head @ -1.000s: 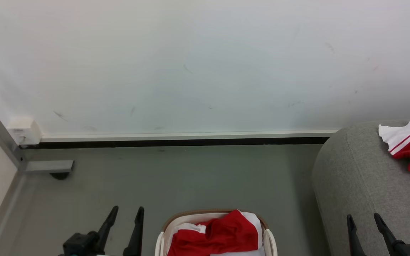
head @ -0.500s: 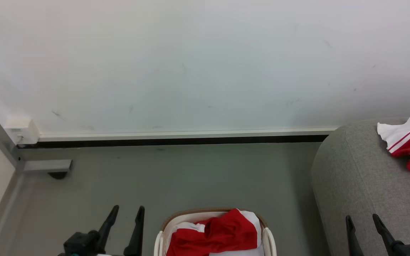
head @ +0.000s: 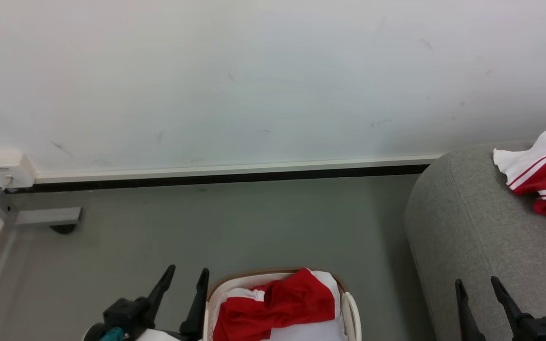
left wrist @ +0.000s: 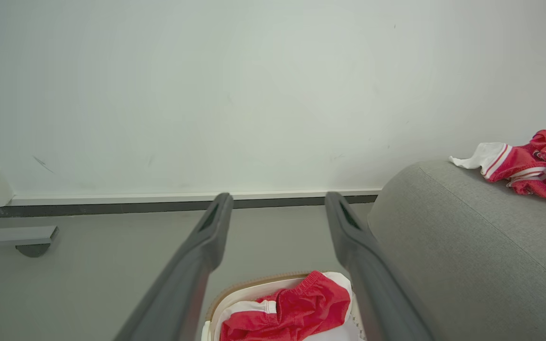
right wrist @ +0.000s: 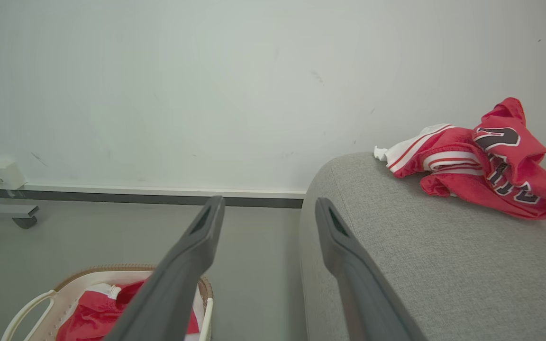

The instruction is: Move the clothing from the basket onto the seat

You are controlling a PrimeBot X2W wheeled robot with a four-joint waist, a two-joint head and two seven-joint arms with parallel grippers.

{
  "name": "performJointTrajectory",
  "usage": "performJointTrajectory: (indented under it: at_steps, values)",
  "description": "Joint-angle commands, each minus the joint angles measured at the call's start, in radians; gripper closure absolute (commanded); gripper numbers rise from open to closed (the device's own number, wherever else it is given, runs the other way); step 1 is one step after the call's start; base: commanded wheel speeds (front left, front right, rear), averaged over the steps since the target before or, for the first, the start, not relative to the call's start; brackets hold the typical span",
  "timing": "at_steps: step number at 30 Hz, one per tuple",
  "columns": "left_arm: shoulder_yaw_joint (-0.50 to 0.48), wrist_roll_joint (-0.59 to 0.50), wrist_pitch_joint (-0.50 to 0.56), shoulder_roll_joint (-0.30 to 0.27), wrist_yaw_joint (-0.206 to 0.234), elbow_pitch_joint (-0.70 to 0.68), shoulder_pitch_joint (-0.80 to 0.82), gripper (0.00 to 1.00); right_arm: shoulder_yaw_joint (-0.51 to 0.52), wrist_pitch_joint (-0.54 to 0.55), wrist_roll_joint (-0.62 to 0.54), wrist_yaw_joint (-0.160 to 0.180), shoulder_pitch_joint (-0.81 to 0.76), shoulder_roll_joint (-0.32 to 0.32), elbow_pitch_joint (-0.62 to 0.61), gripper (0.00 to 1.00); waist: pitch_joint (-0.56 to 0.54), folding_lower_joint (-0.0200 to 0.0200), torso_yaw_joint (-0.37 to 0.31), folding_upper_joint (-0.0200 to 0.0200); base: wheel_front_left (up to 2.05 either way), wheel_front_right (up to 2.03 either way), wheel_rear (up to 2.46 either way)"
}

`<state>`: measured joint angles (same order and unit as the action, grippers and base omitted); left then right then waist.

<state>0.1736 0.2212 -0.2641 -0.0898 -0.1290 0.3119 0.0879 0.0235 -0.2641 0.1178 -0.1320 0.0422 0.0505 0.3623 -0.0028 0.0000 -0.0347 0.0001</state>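
Both pincers empty: left gripper has its fingers spread and sits just beside the left rim of the basket. The remaining clothing is heaped inside, to its right, long axis across the basket. The right gripper, also spread, is over the seat and farther off. Left arm judged nearer. One garment already lies on the seat.

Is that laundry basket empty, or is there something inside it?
Not empty: a crumpled red garment with white trim lies inside the laundry basket, on top of a white layer I cannot identify.
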Motion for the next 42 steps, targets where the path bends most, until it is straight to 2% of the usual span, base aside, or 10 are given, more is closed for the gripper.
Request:
performJointTrajectory:
  at_steps: [1, 5, 12, 17, 26, 33, 42]
  values:
    - [0.012, -0.003, -0.001, -0.015, 0.0, 0.01, 0.026, 0.0, -0.002, 0.0, 0.007, 0.003, 0.018, 0.0, -0.005, 0.0, 0.017, 0.0, -0.014, -0.0001, 0.0, 0.0, 0.0]
    - [0.064, -0.009, 0.001, -0.032, 0.0, 0.058, 0.105, 0.0, -0.016, 0.0, 0.011, 0.003, 0.049, 0.0, -0.027, 0.0, 0.081, 0.0, -0.041, -0.0001, 0.0, 0.0, 0.0]
    - [0.166, -0.023, 0.073, -0.051, 0.0, 0.157, 0.256, 0.0, -0.041, 0.0, 0.029, 0.003, 0.123, 0.0, -0.064, 0.0, 0.207, 0.0, -0.086, -0.0001, 0.0, 0.0, 0.0]
    - [0.247, -0.037, 0.158, -0.054, 0.0, 0.247, 0.408, 0.0, -0.049, 0.0, 0.032, 0.003, 0.201, 0.0, -0.113, 0.0, 0.345, 0.0, -0.11, -0.0001, 0.0, 0.0, 0.0]
    - [0.341, -0.086, 0.274, -0.015, 0.0, 0.468, 0.676, 0.0, -0.052, 0.0, 0.013, 0.003, 0.327, 0.0, -0.235, 0.0, 0.609, 0.0, -0.11, -0.0001, 0.0, 0.0, 0.0]
    - [0.373, -0.112, 0.277, 0.014, 0.025, 0.654, 0.812, 0.0, -0.069, 0.0, -0.001, 0.003, 0.383, 0.0, -0.318, 0.0, 0.745, 0.0, -0.105, -0.0001, 0.0, 0.0, 0.0]
    - [0.379, -0.124, 0.227, 0.0, 0.096, 0.824, 0.896, 0.0, -0.092, 0.0, 0.014, 0.003, 0.395, 0.0, -0.349, 0.0, 0.799, 0.0, -0.109, -0.0001, 0.0, 0.0, 0.0]
